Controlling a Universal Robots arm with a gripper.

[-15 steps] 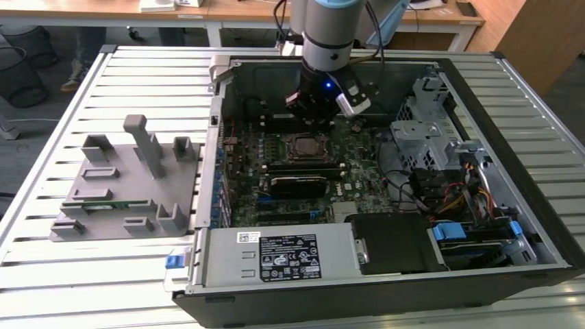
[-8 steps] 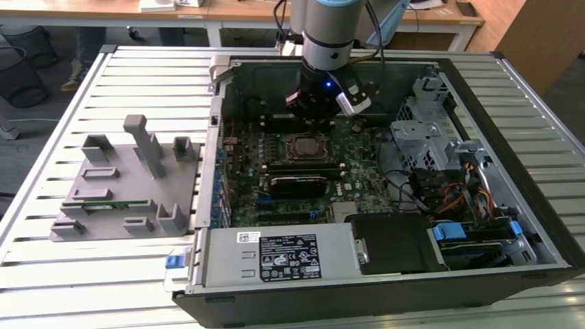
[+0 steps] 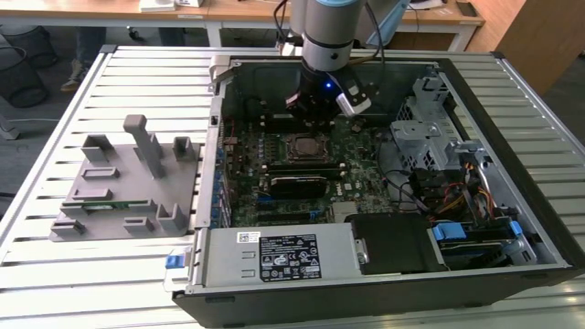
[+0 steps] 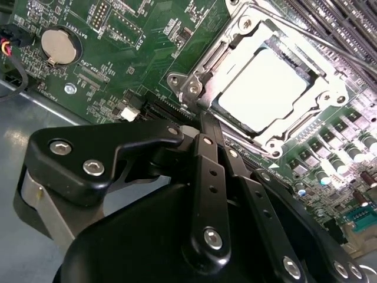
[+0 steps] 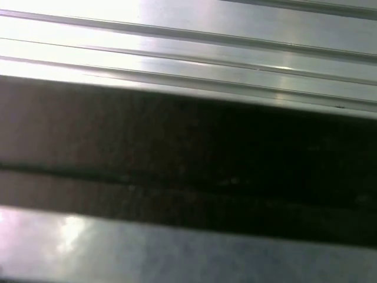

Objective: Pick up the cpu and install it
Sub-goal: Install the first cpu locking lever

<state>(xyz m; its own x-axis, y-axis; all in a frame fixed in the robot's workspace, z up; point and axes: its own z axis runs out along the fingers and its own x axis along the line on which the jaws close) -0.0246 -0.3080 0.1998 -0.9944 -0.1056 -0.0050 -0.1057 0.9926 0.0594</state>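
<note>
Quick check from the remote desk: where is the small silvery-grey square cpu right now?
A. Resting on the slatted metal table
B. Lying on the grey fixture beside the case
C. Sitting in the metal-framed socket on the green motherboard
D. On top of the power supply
C: in the second wrist view the small square cpu with the silvery-grey top plate lies inside the metal-framed socket on the green motherboard, just beyond the black end effector.

A ribbed, silvery metal surface [image 3: 109, 89] fills the foreground. Behind it stand pale wooden desks [image 3: 238, 12]. A black mesh wastebasket [image 3: 20, 72] sits on the grey floor [image 3: 55, 103].
</note>
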